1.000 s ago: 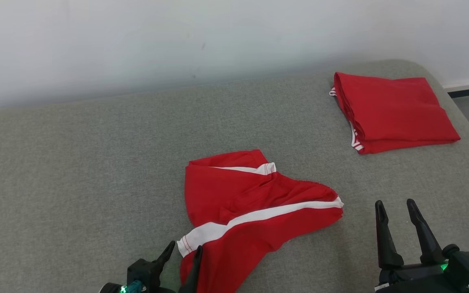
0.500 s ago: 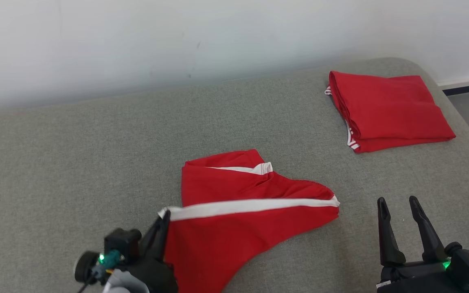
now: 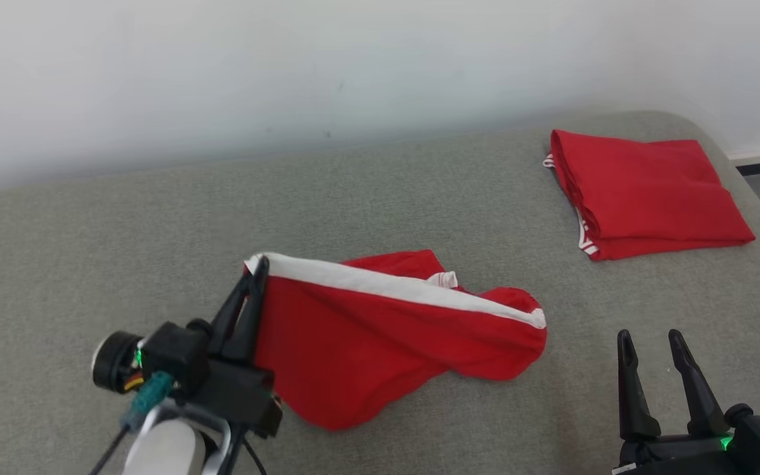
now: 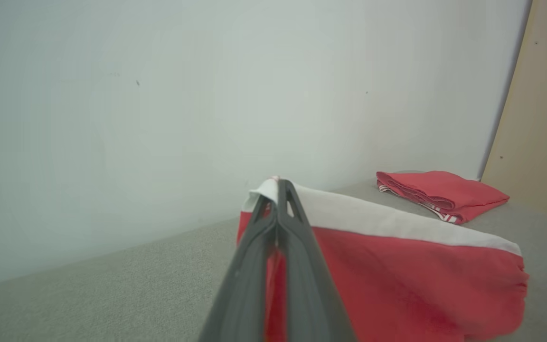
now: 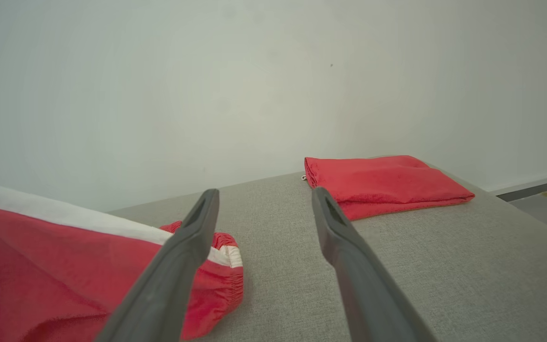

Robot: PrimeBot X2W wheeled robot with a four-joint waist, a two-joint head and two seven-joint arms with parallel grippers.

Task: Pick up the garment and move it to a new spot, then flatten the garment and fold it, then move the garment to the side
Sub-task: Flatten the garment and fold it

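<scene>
1. Red fabric garment with a white band along one edge (image 3: 380, 336) sits at the near middle of the grey woven upholstered surface (image 3: 123, 251). Its left corner is raised off the cushion while its right end and lower bulge rest on it. The white band runs taut from the raised left corner down to the gathered right end.
2. At the near left, the left gripper (image 3: 258, 264) has its two long dark fingers pressed together on the white-banded corner of the garment. The left wrist view shows the tips closed on the cloth, with red fabric hanging below and to the right of them.
3. At the near right, the right gripper (image 3: 650, 336) has its fingers apart with nothing between them. They point away from the robot, and it stands clear of the garment's right end, above the cushion.
4. Farther back on the right, a second red garment, folded into a flat rectangle with thin white trim at its left fold (image 3: 650, 191), lies near the rounded far right corner of the surface. It is well apart from the held garment.
5. Farthest off, a plain pale wall (image 3: 287, 66) rises behind the far edge of the surface.
</scene>
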